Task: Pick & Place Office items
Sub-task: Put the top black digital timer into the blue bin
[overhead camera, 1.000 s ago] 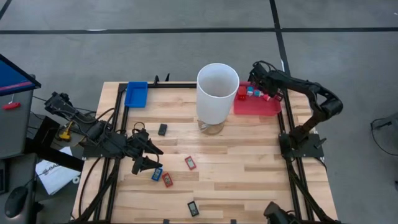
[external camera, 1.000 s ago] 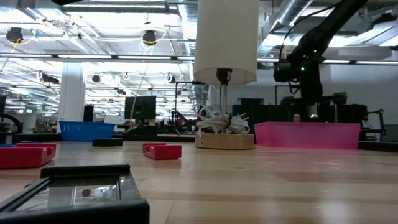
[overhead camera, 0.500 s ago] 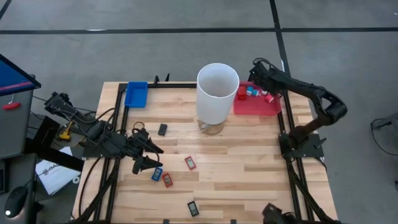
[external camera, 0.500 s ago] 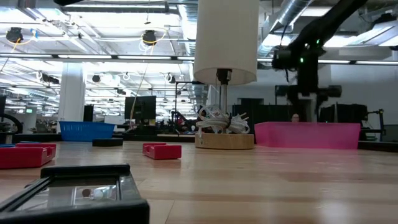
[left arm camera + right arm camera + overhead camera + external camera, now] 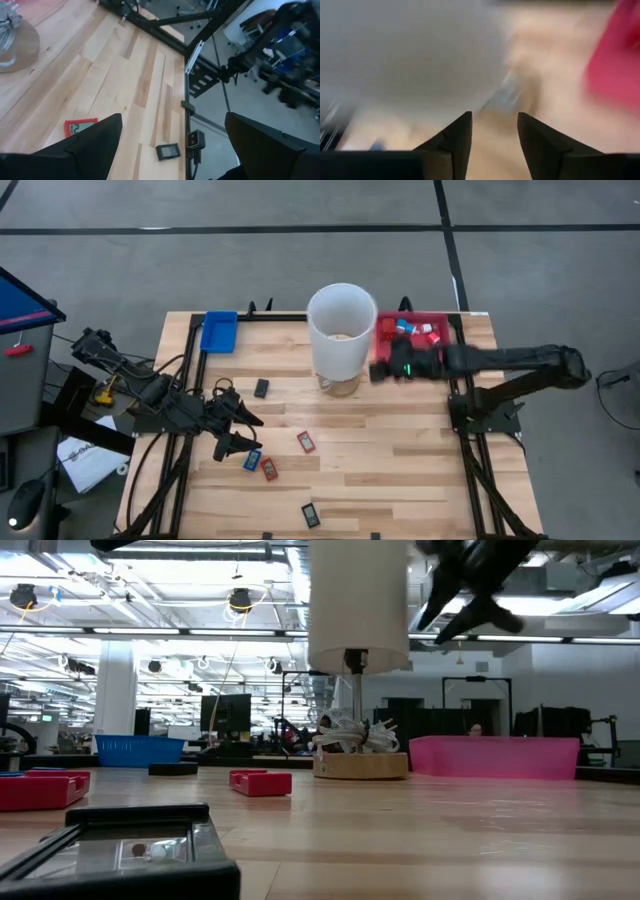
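Office items [image 5: 306, 442] look light, rigid, flat: pinch their short edges. Your left end effector [image 5: 240, 434] is spread, empty; right end effector [image 5: 376, 371] fingers apart, empty.

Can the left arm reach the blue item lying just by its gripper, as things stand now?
Probably yes: the left gripper is open, and the blue item lies close beside it on bare table.

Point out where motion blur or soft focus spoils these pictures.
Right wrist view: everything beyond the fingers smears. High view: the right gripper beside the white cylinder is streaked. Low view: the black item nearest the lens is soft.
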Available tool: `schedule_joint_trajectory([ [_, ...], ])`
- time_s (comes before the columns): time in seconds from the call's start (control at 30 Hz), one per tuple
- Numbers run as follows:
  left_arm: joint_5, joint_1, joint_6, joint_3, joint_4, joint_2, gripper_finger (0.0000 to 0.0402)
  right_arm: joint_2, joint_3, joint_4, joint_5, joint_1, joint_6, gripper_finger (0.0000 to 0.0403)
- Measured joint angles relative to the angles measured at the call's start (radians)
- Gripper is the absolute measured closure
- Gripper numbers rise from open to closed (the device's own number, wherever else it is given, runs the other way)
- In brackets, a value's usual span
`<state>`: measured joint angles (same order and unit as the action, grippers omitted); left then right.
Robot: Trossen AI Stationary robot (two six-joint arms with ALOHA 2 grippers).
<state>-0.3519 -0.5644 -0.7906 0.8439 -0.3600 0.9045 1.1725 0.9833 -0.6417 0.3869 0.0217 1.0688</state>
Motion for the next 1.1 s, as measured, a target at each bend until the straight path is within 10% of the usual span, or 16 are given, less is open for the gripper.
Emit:
schedule_joint_trajectory([
  [0.47,0.001,-0.077,-0.056,0.0,-0.08,0.016,0.005,0.136,0.007,-0.114,0.325,-0.693,0.842,0.0275],
  [1.1,0.218,-0.078,0.003,0.0,-0.127,0.251,0.005,0.413,0.218,-0.168,0.278,-0.893,1.022,0.0275],
])
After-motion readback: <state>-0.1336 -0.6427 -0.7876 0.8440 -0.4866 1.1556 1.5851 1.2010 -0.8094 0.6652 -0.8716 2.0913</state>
